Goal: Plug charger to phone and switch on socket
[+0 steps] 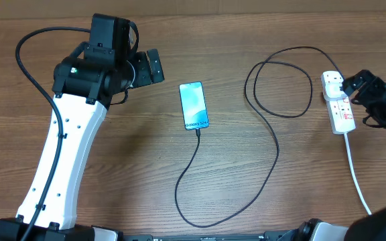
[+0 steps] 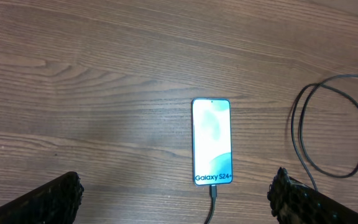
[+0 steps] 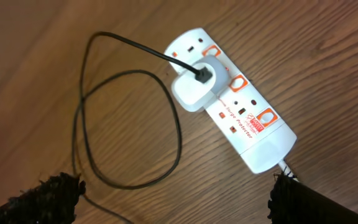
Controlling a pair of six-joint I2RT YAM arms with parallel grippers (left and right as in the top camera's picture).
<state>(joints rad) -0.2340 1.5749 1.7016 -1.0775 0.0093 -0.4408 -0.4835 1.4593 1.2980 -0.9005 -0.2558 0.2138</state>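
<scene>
Here's the phone (image 1: 194,106), flat on the wooden desk (image 1: 133,174), right in the middle, screen up and lit, with the white "Galaxy S24+" band at its near end. The charger cable (image 1: 273,144) meets that same end, its slim tip sitting at the phone's bottom edge. From there the black line swings towards the front of the desk, curves up to the right and loops once. It ends at a white adapter (image 3: 194,87) seated in the power strip (image 3: 241,112).

The strip lies over on the right side of the desk, well apart from the phone, with its white cord (image 1: 357,174) trailing to the front edge. It has orange-red switches along it; which way they're set, I can't tell.

The left fingers (image 2: 61,196) are spread wide over bare wood, to the phone's left, gripping nothing. The right fingers (image 3: 55,193) are just as wide apart and empty, hanging close by the strip.
</scene>
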